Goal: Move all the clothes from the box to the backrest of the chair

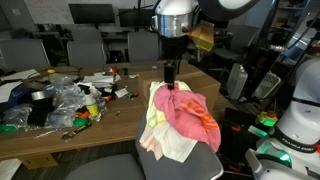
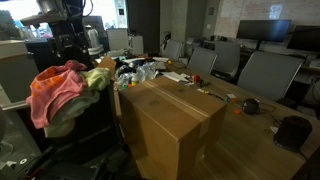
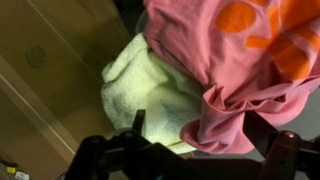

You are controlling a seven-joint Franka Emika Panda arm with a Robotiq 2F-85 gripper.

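Observation:
The clothes lie heaped over the backrest of the grey chair (image 1: 195,165): a pink-red garment (image 1: 192,112) on top and a pale cream one (image 1: 165,142) beneath. They show as the same pile in an exterior view (image 2: 55,92). In the wrist view the pink-red garment (image 3: 240,60) bears an orange print and the pale yellow-green fabric (image 3: 150,92) sits beside it. My gripper (image 1: 172,78) hangs just above the pile. Seen from the wrist, the gripper (image 3: 200,128) is open, its fingers wide apart on either side of a pink fold, gripping nothing. The brown cardboard box (image 2: 170,125) stands next to the chair.
A wooden table (image 1: 120,115) behind the chair carries clear plastic bags (image 1: 55,100) and small clutter. Smaller grey office chairs (image 2: 265,72) and monitors (image 1: 90,14) line the far side. A white machine (image 1: 300,120) stands close by the chair.

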